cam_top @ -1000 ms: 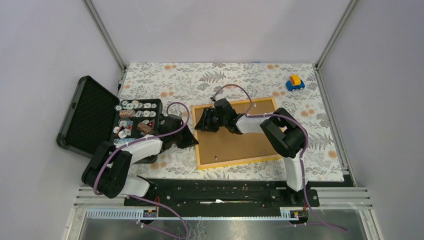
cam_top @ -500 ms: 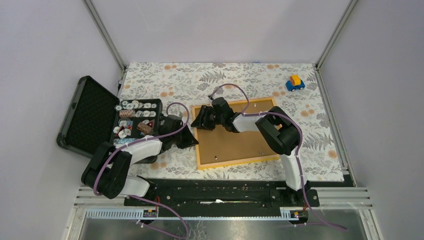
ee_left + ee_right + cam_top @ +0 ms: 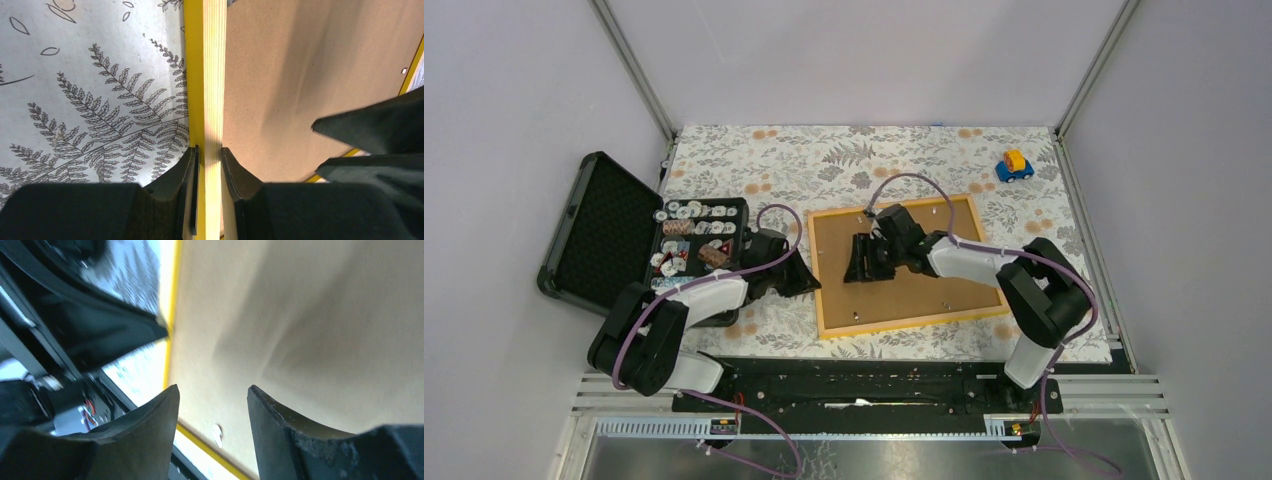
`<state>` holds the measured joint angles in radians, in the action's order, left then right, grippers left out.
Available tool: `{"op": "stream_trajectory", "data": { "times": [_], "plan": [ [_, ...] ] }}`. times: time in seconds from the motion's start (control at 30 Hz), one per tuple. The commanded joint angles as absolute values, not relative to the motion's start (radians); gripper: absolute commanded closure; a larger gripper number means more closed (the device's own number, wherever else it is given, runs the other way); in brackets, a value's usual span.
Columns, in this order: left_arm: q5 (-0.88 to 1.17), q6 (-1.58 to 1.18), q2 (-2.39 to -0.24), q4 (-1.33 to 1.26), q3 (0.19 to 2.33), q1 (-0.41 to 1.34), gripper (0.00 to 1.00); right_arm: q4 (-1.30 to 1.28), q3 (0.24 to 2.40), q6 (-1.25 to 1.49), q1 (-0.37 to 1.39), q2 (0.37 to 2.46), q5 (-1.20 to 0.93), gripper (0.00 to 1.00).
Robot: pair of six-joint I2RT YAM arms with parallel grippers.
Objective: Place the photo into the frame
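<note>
The frame [image 3: 914,321] is laid face down on the patterned table [image 3: 754,160]. Its long axis runs left to right, with the right end slightly farther. Its opening is covered by the brown backing sheet [image 3: 904,298]. The photo is not seen in any view (whether it lies under the sheet cannot be told).

The frame's left rail [image 3: 210,75] runs near to far. It is pinched in its nearer half between the narrowly set jaws of the left gripper [image 3: 208,155]. The right gripper [image 3: 212,390] is held over the left part of the backing sheet, just right of the left gripper. Its fingers are parted and nothing is between them.

The coming move is judged to turn on one relation. The sheet lies flat directly beneath the right gripper, with no raised edge offered, while the frame is steadied from the left. The right arm is therefore taken as the nearer one for any work on the backing.
</note>
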<state>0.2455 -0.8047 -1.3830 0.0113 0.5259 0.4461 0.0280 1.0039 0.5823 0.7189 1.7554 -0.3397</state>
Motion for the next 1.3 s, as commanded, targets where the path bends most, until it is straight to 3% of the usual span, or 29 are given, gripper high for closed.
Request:
{"op": "stream_trajectory", "data": {
  "times": [0.0, 0.2, 0.77, 1.13, 1.2, 1.27],
  "plan": [
    [0.261, -0.797, -1.425, -0.022, 0.529, 0.445, 0.98, -0.053, 0.882, 0.564, 0.717, 1.665, -0.412, 0.43],
    [0.275, -0.796, -1.453, -0.038, 0.542, 0.439, 0.98, 0.030, 0.785, 0.632, 0.737, 1.629, -0.423, 0.53],
    [0.278, -0.806, -1.486, -0.048, 0.592, 0.421, 0.99, 0.269, 0.733, 0.633, 0.808, 1.786, -0.591, 0.54],
    [0.264, -0.779, -1.515, -0.008, 0.640, 0.393, 0.99, 0.200, 0.734, 0.581, 0.809, 1.789, -0.592, 0.54],
    [0.243, -0.765, -1.495, -0.002, 0.645, 0.393, 0.94, 0.154, 0.773, 0.563, 0.807, 1.769, -0.569, 0.52],
    [0.212, -0.762, -1.430, -0.002, 0.627, 0.393, 0.82, 0.072, 0.854, 0.521, 0.808, 1.745, -0.530, 0.49]
  ]
}}
